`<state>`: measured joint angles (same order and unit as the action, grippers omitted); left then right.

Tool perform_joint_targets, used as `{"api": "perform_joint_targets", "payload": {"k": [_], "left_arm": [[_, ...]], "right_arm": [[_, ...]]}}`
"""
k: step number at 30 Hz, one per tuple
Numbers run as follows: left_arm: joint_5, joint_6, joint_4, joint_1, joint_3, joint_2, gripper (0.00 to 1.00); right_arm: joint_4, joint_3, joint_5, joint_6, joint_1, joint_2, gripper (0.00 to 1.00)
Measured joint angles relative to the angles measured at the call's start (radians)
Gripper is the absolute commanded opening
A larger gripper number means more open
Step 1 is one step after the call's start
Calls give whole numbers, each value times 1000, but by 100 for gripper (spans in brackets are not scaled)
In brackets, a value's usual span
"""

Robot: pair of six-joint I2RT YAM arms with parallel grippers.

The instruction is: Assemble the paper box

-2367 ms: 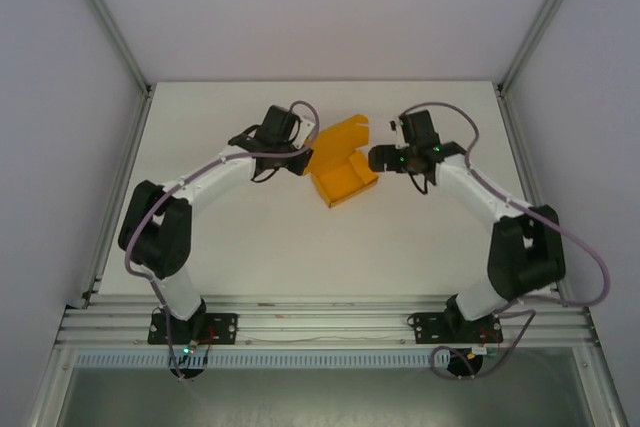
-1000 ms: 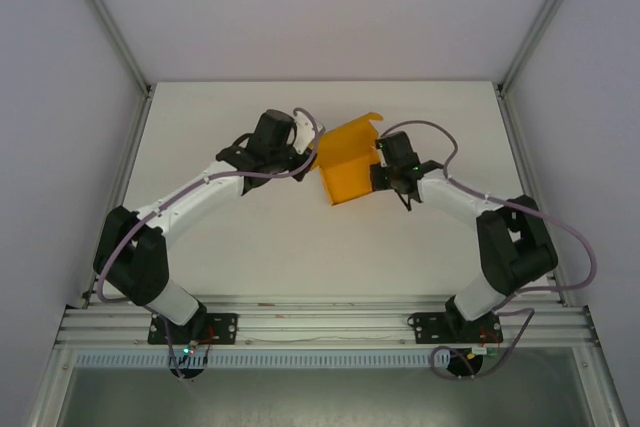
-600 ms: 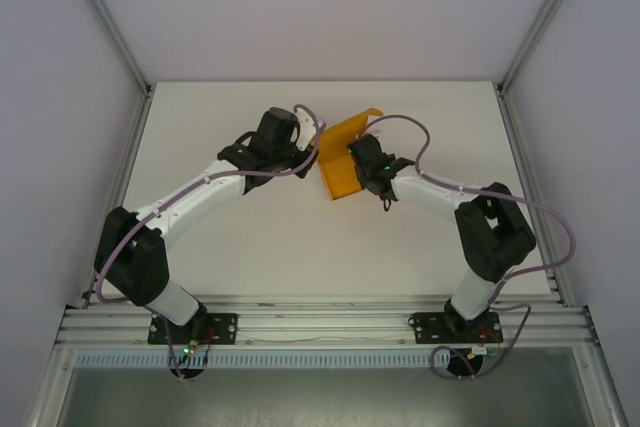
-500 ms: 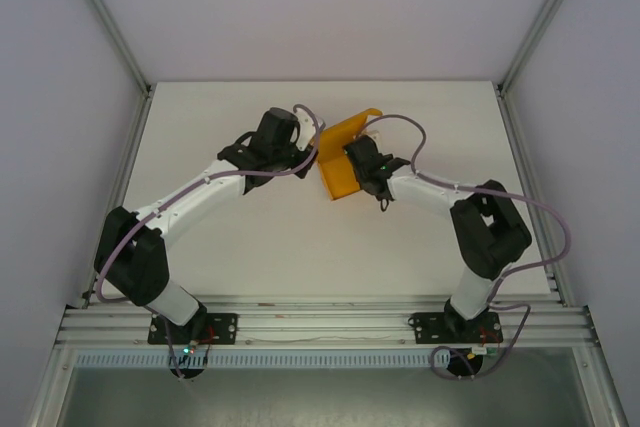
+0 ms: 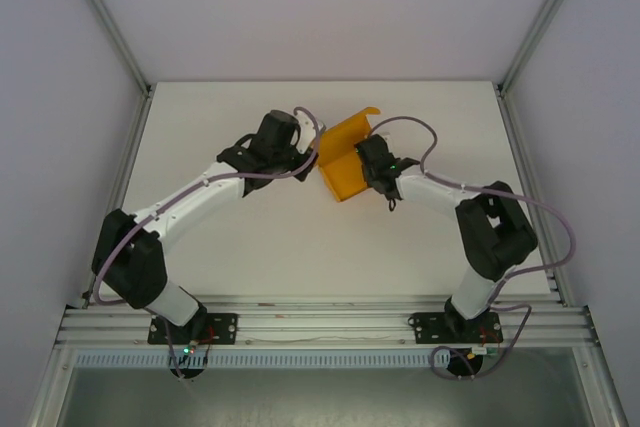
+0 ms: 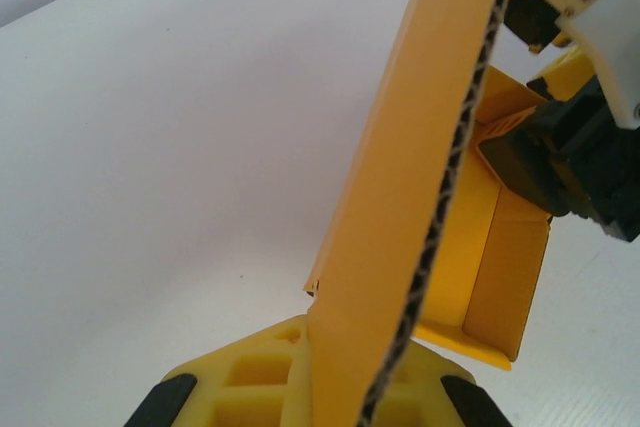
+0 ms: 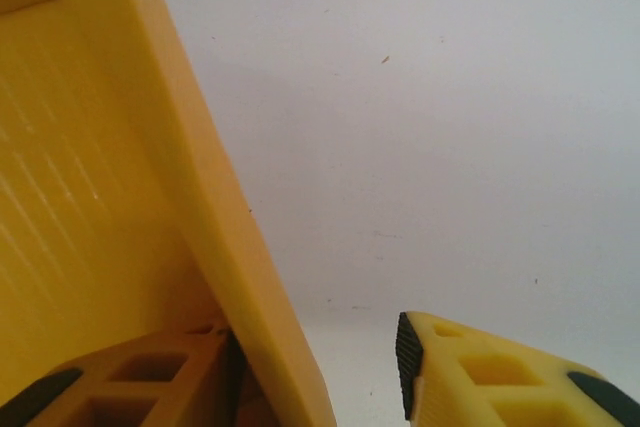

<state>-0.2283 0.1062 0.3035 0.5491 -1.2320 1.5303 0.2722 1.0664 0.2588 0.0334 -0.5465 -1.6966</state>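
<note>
Paper box: orange card, part-folded, on the white table toward 12 o'clock of centre. It is narrower and more upright than two seconds ago, so I judge the folding well under way. Left gripper, at its 9 o'clock, is clamped on a standing panel; right gripper has come in from 3 o'clock, jaws apart astride a wall.

A white bench is seen, matte and flat, marked by a few small dark specks in the right wrist view. It is enclosed by pale walls at the back and sides. Two aluminium struts are set slanting upward from its far corners. A slotted aluminium rail is fixed along its near edge, and a perforated strip is laid just below that rail.
</note>
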Motion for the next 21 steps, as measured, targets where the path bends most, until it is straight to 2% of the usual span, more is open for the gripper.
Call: {"api": "perform_joint_targets", "payload": {"k": [2, 4, 14, 19, 21], "left_arm": [[-2, 6, 0, 1, 0, -13, 0], [-2, 8, -1, 1, 0, -24, 0], [-2, 15, 0, 1, 0, -32, 0], [-7, 24, 0, 1, 0, -32, 0], [-18, 26, 2, 1, 0, -32, 0]], "right_arm": [[0, -2, -31, 0, 6, 23, 49], [-2, -2, -57, -2, 6, 45, 56], [-58, -70, -238, -5, 51, 197, 74], [-64, -78, -302, -21, 82, 230, 74], [-64, -78, -331, -31, 93, 233, 67]]}}
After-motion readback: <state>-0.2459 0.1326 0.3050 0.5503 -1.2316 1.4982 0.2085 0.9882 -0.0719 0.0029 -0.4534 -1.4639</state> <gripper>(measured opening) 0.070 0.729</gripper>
